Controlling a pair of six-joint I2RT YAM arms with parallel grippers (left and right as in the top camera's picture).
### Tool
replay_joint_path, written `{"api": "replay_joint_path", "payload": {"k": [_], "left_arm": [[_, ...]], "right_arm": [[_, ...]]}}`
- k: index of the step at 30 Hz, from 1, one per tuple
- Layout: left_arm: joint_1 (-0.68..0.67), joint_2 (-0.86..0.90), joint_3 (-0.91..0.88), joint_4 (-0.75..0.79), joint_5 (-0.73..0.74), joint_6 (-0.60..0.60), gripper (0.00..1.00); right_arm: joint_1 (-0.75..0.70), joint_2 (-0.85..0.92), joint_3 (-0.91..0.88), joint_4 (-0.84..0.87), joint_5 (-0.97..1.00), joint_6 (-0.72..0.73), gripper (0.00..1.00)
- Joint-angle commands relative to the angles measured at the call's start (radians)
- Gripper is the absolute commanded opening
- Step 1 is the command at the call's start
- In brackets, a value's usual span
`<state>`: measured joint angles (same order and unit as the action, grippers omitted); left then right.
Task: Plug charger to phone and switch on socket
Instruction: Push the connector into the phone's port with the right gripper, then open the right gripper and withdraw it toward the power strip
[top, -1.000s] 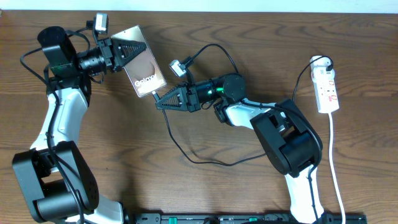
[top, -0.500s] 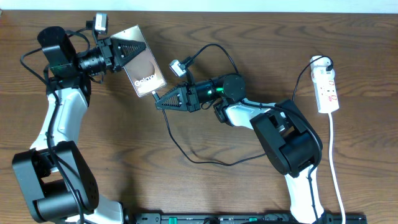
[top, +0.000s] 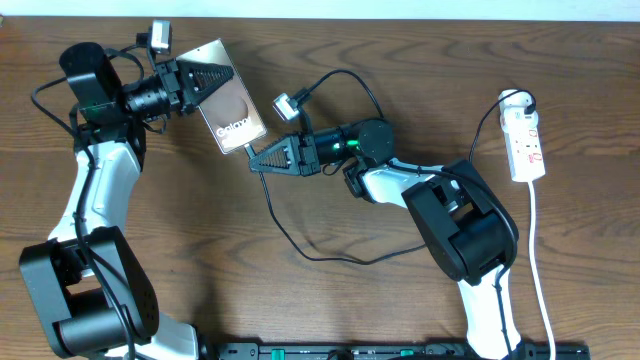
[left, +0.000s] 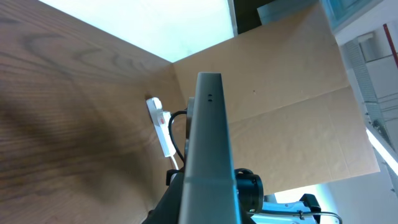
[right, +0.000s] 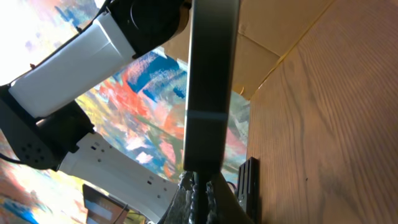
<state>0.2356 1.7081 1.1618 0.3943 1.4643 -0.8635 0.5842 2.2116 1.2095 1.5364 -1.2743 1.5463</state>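
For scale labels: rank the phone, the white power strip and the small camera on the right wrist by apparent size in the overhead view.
1. phone: largest, though it is held up in the left claw, so likely nearer the lens.
2. power strip.
3. wrist camera: clearly smallest.

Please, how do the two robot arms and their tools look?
The left arm and right arm have white links between bulky black joints with small green lights. The left tool and right tool are black, ribbed, triangular. Thin black cables loop at the wrists.
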Motion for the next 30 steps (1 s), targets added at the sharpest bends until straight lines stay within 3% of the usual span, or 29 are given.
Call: {"api": "replay_joint_path", "payload": {"k": [1,19,21,23,26,30], "left_arm": [[-0.007,-0.019,0.005,0.005,0.092,0.013,0.07],[-0.008,-0.019,-0.036,0.005,0.107,0.035,0.07],[-0.008,-0.019,-0.036,0.005,0.106,0.035,0.08],[-0.008,-0.019,-0.036,0.005,0.106,0.035,0.08],[-0.003,-0.019,-0.036,0.011,0.106,0.035,0.07],[0.031,-0.019,-0.036,0.016,0.096,0.035,0.07]], "right_arm": [[-0.008,-0.006,0.019,0.039,0.112,0.034,0.01],[-0.008,-0.006,0.019,0.039,0.162,0.058,0.01],[-0.008,-0.006,0.019,0.039,0.161,0.058,0.04],[-0.008,-0.006,0.019,0.038,0.160,0.058,0.20],[-0.007,-0.006,0.019,0.024,0.154,0.058,0.99],[-0.008,-0.006,0.019,0.015,0.138,0.058,0.99]]}}
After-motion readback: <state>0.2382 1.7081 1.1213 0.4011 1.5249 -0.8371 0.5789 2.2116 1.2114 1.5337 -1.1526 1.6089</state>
